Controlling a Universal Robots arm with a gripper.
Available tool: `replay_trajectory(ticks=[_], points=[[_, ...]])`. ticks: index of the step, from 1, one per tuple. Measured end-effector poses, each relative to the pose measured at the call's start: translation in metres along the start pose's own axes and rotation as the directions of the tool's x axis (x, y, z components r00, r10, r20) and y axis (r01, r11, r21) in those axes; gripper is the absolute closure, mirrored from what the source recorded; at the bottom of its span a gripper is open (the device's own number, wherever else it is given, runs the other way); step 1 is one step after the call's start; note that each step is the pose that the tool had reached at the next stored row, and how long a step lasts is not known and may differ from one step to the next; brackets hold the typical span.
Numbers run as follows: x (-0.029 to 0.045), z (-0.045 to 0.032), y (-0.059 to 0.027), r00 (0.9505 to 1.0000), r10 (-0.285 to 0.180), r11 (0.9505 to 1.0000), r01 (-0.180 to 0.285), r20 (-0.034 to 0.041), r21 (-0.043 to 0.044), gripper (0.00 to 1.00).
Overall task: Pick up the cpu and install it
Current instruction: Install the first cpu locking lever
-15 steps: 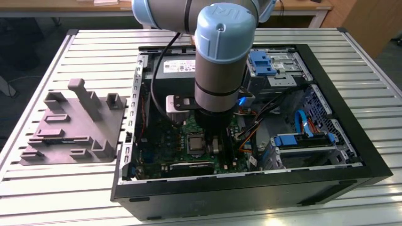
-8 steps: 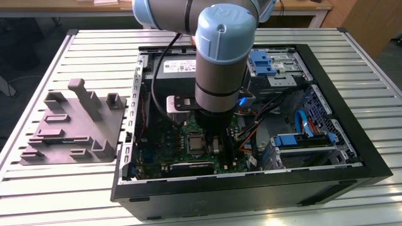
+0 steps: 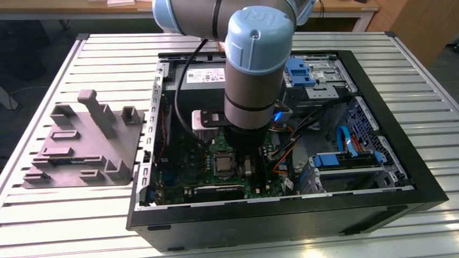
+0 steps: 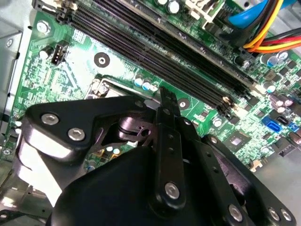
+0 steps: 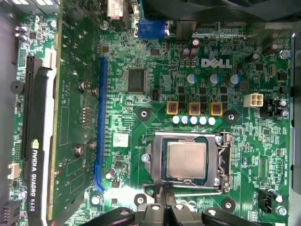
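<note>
My end effector (image 5: 165, 203) hangs just beside the socket (image 5: 225, 162), fingers together and empty; the cpu (image 5: 186, 160) lies seated there.

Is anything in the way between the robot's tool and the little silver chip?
Nothing visible blocks it. In the first wrist view the cpu lies flat and uncovered in the socket on the motherboard, its metal frame around it. The tool sits close beside it, with only the socket's frame and lever between them.

open room straight above the cpu (image 5: 186, 160) in its socket frame (image 5: 225, 162); hemmed by the graphics card (image 5: 40, 141) on one side, memory slots (image 4: 155, 52) and cables (image 4: 270, 28) elsewhere.
</note>
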State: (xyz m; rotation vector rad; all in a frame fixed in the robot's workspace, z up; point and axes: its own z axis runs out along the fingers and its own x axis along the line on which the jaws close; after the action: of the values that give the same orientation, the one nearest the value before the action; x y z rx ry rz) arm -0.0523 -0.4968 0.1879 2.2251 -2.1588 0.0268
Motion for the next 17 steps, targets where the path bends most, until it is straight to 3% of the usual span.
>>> replay_trajectory(ticks=[10,17], points=[[0.0001,0.0010,0.0036,1.0000,0.000,1.0000,0.000,-0.0006,-0.0003,0.89],[0.0003,-0.0053,0.0038,1.0000,0.000,1.0000,0.000,-0.0004,-0.0003,0.89]])
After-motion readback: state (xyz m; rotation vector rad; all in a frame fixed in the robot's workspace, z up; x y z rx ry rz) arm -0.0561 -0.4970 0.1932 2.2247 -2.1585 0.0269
